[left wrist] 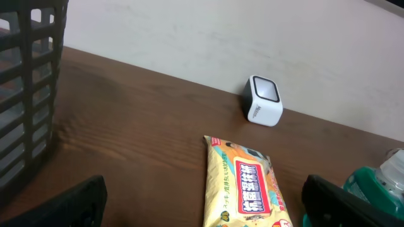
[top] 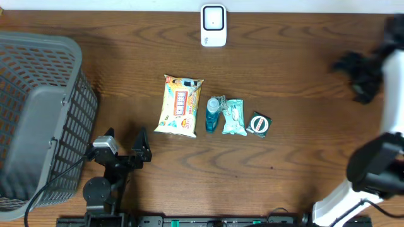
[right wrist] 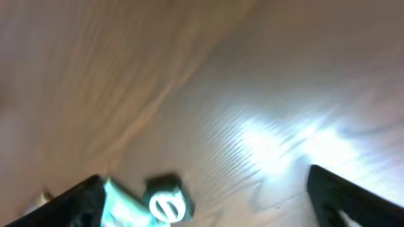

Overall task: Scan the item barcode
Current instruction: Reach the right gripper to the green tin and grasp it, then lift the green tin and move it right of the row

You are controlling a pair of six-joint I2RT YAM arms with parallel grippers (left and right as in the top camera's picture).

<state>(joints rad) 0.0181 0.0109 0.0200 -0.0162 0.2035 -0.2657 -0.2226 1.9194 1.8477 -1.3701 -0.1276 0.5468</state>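
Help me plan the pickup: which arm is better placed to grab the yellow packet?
Left, probably. The left gripper, open, faces the packet from close by; the right gripper hangs far off to the side.

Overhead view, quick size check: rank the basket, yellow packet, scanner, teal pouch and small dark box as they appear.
Largest to smallest in the overhead view:
1. gray basket
2. yellow packet
3. white scanner and teal pouch, which look too alike to rank
4. small dark box

The wooden table (top: 303, 57) is bearing a gray basket (top: 38, 113), a white scanner (top: 213, 25) and 4 items: yellow packet (top: 180, 106), blue bottle (top: 213, 115), teal pouch (top: 234, 117), small box (top: 259, 124).
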